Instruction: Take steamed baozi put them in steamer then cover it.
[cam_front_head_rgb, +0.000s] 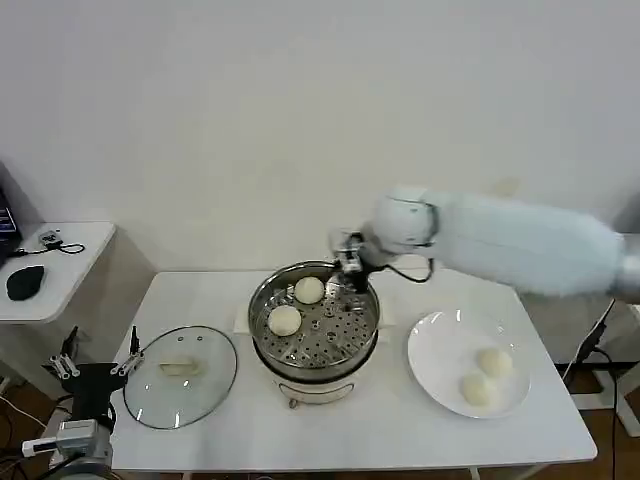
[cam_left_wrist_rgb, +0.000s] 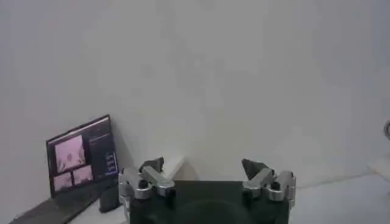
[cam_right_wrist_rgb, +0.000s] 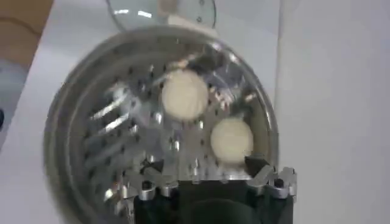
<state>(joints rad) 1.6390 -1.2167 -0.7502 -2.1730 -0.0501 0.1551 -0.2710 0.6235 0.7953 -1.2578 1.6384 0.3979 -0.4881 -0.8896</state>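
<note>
The steamer (cam_front_head_rgb: 262, 300) stands mid-table with two steamed baozi (cam_front_head_rgb: 309, 290) (cam_front_head_rgb: 285, 320) on its perforated tray. Two more baozi (cam_front_head_rgb: 494, 361) (cam_front_head_rgb: 477, 389) lie on the white plate (cam_front_head_rgb: 440, 345) to the right. The glass cover (cam_front_head_rgb: 180, 375) rests flat on the table to the left of the steamer. My right gripper (cam_front_head_rgb: 350, 255) hovers over the steamer's back rim, open and empty. In the right wrist view the right gripper (cam_right_wrist_rgb: 204, 164) hangs above the tray beside the near baozi (cam_right_wrist_rgb: 231, 140); the other baozi (cam_right_wrist_rgb: 184, 95) lies farther in. My left gripper (cam_front_head_rgb: 97, 365) is parked off the table's left edge, open.
A small side table (cam_front_head_rgb: 60, 262) with a dark object stands at the far left. In the left wrist view the left gripper (cam_left_wrist_rgb: 203, 165) faces a white wall, with a lit screen (cam_left_wrist_rgb: 82, 155) beside it. Bare tabletop lies in front of the steamer.
</note>
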